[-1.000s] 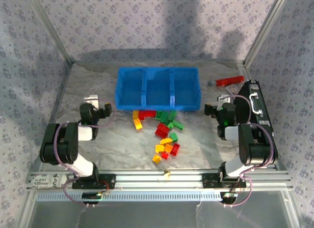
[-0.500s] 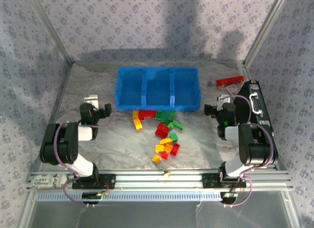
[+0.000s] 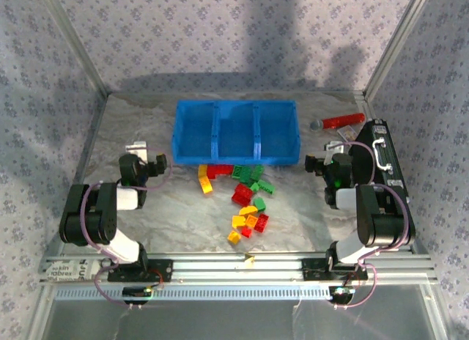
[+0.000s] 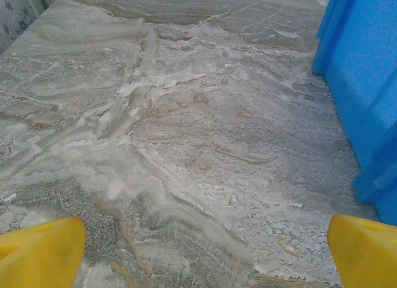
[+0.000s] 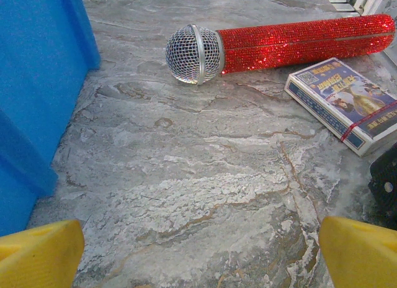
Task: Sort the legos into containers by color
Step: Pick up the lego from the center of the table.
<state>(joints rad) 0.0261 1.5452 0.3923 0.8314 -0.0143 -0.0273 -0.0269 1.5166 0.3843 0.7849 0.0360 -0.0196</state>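
Several legos in red, green and yellow-orange lie scattered on the marble table just in front of the blue tray. The tray's three containers hold nothing. My left gripper sits left of the tray, open, and its yellow fingertips frame bare table, with the tray wall to the right. Right of the tray, my right gripper is also open over bare table, its fingertips wide apart and the tray wall on its left.
A red glitter microphone with a grey mesh head lies at the back right, a small card box beside it. A black case with a silver handle stands along the right edge. One yellow piece rests on the front rail.
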